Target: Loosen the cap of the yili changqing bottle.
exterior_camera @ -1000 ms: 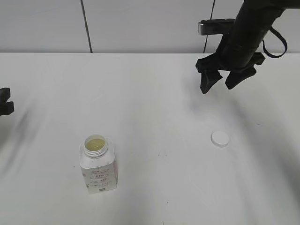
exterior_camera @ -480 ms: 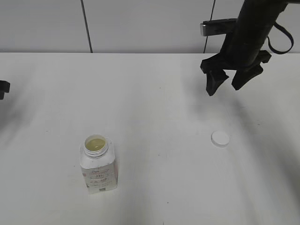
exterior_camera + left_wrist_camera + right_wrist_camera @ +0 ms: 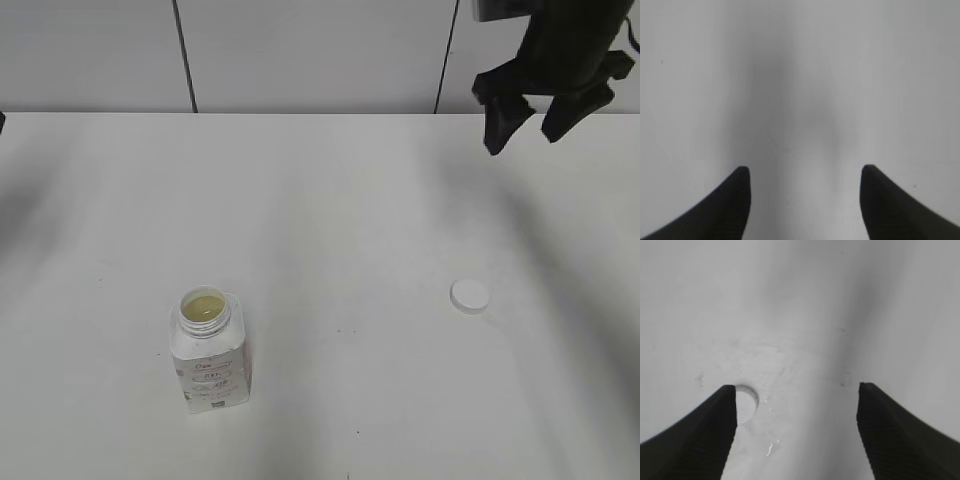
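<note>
At seven o'clock on the white table point(image 3: 330, 200) the small squarish white bottle point(image 3: 208, 350) stood uncapped — its round white cap point(image 3: 469, 295) lay at four o'clock; loosening looked done. My right gripper point(image 3: 525, 128) and left gripper point(image 3: 802, 200) both gaped, empty.

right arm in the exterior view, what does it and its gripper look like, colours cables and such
The right arm is matte black throughout, a thick rounded link ending in a black right gripper with two wedge-shaped fingers tapering to blunt tips. A black cable loops beside the wrist. The right wrist view shows the fingers as plain, dark, blurred shapes. No markings visible.
</note>
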